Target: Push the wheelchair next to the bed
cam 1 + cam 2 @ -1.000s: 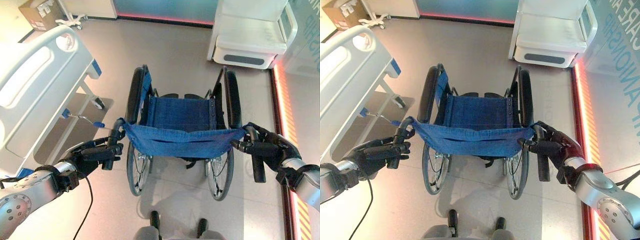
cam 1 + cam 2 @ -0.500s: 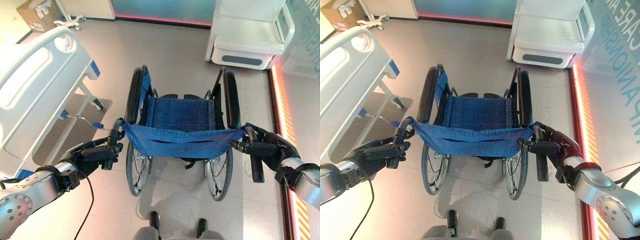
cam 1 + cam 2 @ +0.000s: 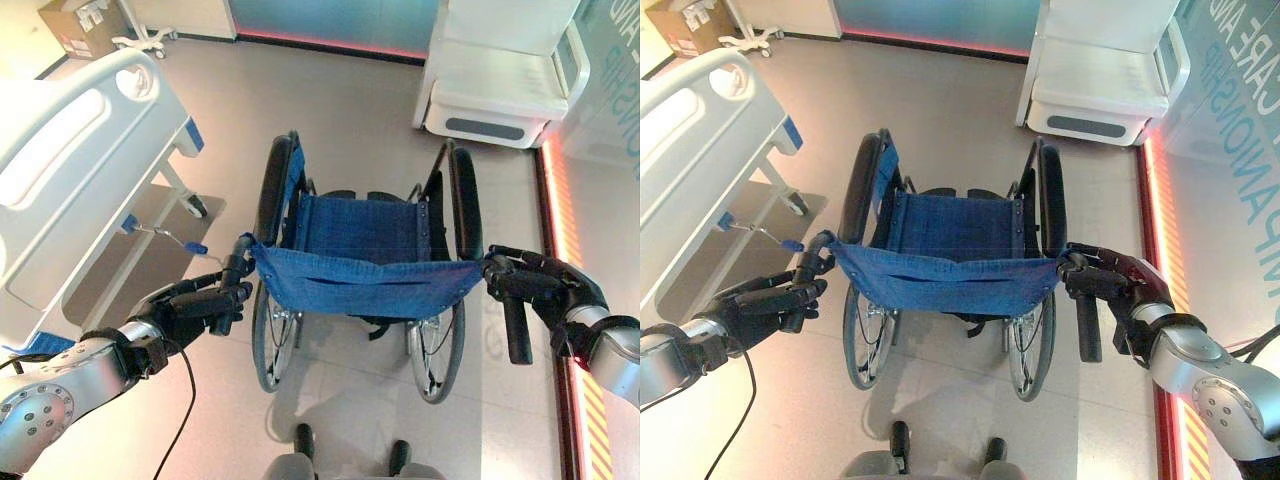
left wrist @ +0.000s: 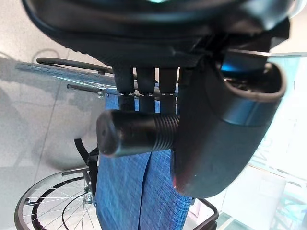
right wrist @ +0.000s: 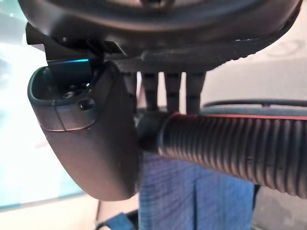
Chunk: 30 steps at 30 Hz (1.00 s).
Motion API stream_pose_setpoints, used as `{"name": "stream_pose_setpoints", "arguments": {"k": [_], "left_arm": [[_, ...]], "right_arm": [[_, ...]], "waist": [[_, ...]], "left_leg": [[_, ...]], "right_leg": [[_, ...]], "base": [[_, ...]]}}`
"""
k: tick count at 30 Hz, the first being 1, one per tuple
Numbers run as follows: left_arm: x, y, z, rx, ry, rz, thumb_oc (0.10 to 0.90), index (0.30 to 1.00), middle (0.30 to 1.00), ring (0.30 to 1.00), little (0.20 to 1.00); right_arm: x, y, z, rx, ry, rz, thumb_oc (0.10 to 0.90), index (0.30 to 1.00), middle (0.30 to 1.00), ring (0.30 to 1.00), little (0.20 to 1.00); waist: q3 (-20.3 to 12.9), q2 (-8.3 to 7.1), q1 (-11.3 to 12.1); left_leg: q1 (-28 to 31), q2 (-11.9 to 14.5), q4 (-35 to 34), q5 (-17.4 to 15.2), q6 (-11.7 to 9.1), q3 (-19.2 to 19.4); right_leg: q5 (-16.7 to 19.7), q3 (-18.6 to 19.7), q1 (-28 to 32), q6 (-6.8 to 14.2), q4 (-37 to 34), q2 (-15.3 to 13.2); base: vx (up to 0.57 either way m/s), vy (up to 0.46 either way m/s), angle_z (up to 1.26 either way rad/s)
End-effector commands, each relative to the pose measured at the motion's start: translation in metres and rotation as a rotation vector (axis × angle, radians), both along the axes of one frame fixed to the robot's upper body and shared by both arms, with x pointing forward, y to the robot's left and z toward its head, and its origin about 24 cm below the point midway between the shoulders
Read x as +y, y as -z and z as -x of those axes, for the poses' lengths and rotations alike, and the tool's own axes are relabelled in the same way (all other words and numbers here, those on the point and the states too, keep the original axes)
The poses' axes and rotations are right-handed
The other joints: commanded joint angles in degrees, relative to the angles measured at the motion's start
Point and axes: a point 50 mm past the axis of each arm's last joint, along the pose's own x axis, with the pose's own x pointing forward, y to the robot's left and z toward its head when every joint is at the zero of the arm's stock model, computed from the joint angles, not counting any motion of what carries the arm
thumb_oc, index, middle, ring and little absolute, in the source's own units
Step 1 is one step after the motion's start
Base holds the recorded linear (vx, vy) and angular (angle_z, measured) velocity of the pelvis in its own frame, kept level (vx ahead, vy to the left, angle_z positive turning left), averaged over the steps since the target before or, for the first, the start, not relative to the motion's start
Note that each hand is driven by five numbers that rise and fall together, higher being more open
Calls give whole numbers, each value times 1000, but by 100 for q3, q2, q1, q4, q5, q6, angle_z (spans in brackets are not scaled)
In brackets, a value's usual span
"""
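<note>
To my left stands the white hospital bed with moulded side rails (image 3: 70, 190). My left hand (image 3: 195, 303) curls round the black ribbed left push grip (image 4: 136, 132). The blue-fabric, black-framed folding wheelchair (image 3: 365, 255) sits between my hands, just beside the bed's foot end. My right hand (image 3: 1110, 283) wraps the right grip (image 5: 230, 146). It should roll easily but feel heavy; the fabric sags, so I hold the stiff grips.

The floor (image 3: 360, 110) carries the wheelchair (image 3: 362, 260) at centre, the bed (image 3: 70, 190) to its left, a white chair (image 3: 505, 75) beyond and a box (image 3: 80, 25) far left.
</note>
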Motion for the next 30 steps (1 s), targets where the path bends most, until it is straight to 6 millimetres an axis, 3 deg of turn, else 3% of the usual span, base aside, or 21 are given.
{"name": "stream_pose_setpoints", "arguments": {"k": [1,13,19,22,24,25,27,28,30], "left_arm": [[-25,-39,-19,-225,130,141,400,300,300,300,300],[-29,-33,-20,-212,123,169,400,300,300,300,300],[-30,-37,-21,-232,99,182,400,300,300,300,300],[-27,-36,-22,-248,76,179,400,300,300,300,300],[-27,-36,-23,-255,63,182,400,300,300,300,300],[-26,-35,-22,-258,45,189,400,300,300,300,300],[-24,-33,-23,-255,30,195,400,300,300,300,300],[-21,-32,-23,-241,6,194,400,300,300,300,300],[-17,-30,-21,-230,-11,194,400,300,300,300,300]], "right_arm": [[-6,4,-3,19,22,76,400,300,300,300,300],[4,8,-6,34,-7,40,400,300,300,300,300],[6,6,-9,22,-23,35,400,300,300,300,300],[7,5,-12,31,-76,73,400,300,300,300,300],[8,5,-14,39,-100,94,400,300,300,300,300],[9,6,-16,35,-123,123,400,300,300,300,300],[11,6,-18,29,-142,135,400,300,300,300,300],[14,6,-22,23,-167,159,400,300,300,300,300],[16,6,-23,24,-186,170,400,300,300,300,300]], "waist": [[-26,123,-315],[-68,150,-321],[60,100,-324],[162,-73,-305],[217,-122,-288],[333,-185,-212],[428,-224,-162],[556,-221,-34],[601,-161,71]], "left_leg": [[0,102,15,-146,-161,240],[25,196,77,-120,-219,225],[-226,340,642,-179,-295,65],[-521,499,1715,-360,-304,16],[-724,597,2326,-236,-332,-79],[-1140,618,3340,8,-359,-328],[-1546,610,4182,129,-317,-442],[-1930,424,4375,253,-204,-554],[-2084,249,4046,425,-203,-589]], "right_leg": [[198,15,-288,-73,44,176],[111,-41,-279,-155,131,261],[-45,-50,-416,-318,463,368],[-101,-108,-546,-478,784,349],[-118,-105,-577,-563,868,389],[-145,-58,-534,-674,956,470],[-191,-4,-496,-785,1055,556],[-326,162,-353,-845,1221,678],[-415,287,-236,-837,1295,786]], "base": [[0,0,0],[25,-69,0],[30,-137,1],[81,-186,1],[89,-178,0],[122,-228,-2],[178,-188,-28],[208,-86,-20],[273,-12,-2]]}}
